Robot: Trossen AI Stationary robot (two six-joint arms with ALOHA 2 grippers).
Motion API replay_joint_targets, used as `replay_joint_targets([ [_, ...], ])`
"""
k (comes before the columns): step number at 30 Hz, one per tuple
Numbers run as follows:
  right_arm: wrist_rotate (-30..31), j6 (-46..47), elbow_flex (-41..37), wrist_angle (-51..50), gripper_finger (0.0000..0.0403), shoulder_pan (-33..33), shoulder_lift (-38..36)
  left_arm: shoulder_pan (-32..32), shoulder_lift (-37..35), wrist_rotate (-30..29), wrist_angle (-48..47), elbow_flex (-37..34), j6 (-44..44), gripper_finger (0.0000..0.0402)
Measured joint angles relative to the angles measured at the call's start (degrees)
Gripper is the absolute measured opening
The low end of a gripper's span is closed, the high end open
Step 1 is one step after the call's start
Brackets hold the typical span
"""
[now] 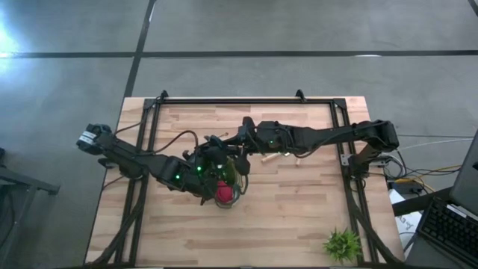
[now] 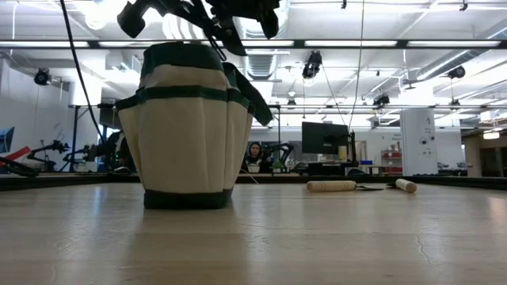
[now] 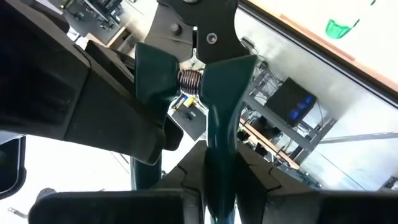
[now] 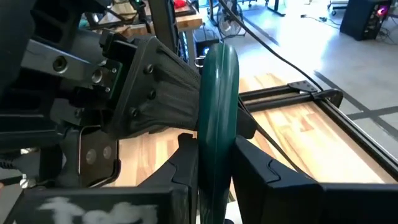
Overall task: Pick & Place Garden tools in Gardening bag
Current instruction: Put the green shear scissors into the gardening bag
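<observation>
Near the middle of the table (image 1: pixel 299 224) stands the gardening bag (image 2: pixel 186 127); above it both grippers meet. The left gripper (image 3: pixel 208 186) is squeezed tight on the dark shears (image 3: pixel 193 68); the right gripper (image 4: pixel 214 186) pinches a shears handle (image 4: pixel 217 93) too. At 3 o'clock from the bag lies the wooden-handled trowel (image 2: pixel 333 186).

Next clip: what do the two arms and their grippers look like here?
Both arms are dark, near black, built of boxy jointed segments. The left arm shows small green lights near its wrist and a black cable looping over it. The right arm has a bulky elbow block. The right gripper's fingers are dark, flat and angular, with a ribbed dark housing behind them.
</observation>
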Motion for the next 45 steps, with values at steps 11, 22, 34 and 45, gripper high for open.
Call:
replay_joint_targets([
  [11, -0.31, -1.61, 0.0, -0.8, 0.0057, 0.13, -1.16, 0.02, -0.16, 0.04, 0.12, 0.03, -7.62, 0.0151],
  [22, 0.45, -3.12, -0.13, -8.42, 0.0057, 0.72, -6.97, 0.02, -7.65, -2.77, -1.31, -0.27, -34.39, 0.0207],
  [34, -2.27, -5.68, -5.58, 0.63, 0.0057, 8.67, -10.27, 0.02, -23.16, 7.39, -4.24, -8.87, -66.4, 0.0208],
  [45, -2.15, -7.68, -24.63, 45.52, 0.0057, 19.37, -7.26, 0.09, -29.1, 0.54, 10.55, -24.89, -74.85, 0.0206],
])
